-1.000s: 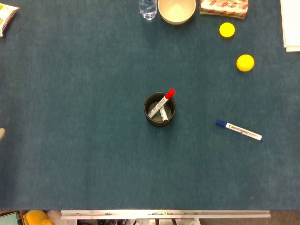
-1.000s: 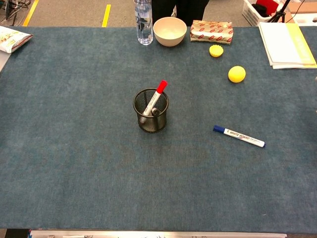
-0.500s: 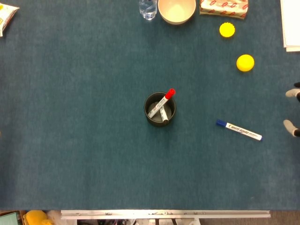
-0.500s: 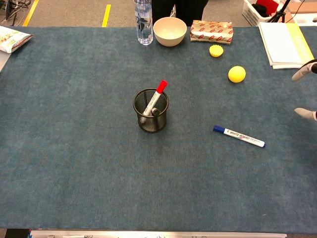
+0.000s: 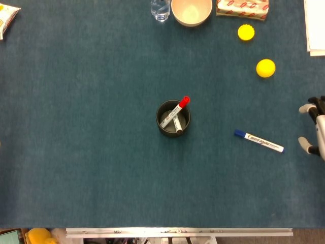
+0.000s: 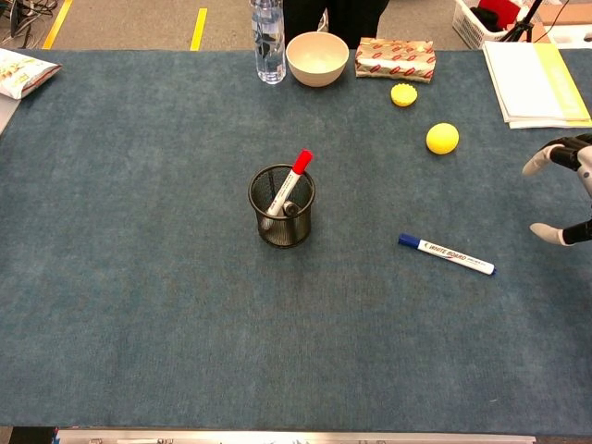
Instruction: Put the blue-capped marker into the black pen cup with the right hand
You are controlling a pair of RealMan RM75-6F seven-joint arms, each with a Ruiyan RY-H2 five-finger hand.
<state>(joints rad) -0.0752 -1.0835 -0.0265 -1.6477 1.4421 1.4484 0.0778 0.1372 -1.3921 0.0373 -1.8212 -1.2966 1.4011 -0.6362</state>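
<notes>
The blue-capped marker (image 6: 446, 253) lies flat on the mat, right of the black pen cup (image 6: 282, 205), and looks light, stiff and smooth, so the right hand (image 6: 562, 194), fingers spread and empty, should pinch its white middle

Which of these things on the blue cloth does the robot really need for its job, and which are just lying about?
Needed:
- blue-capped white marker, lying flat
- black mesh pen cup, already holding a red-capped marker
- right hand, open, at the table's edge

Lying about:
- yellow ball
- yellow ridged disc
- cream bowl
- clear bottle
- red-patterned packet
- paper stack
</notes>
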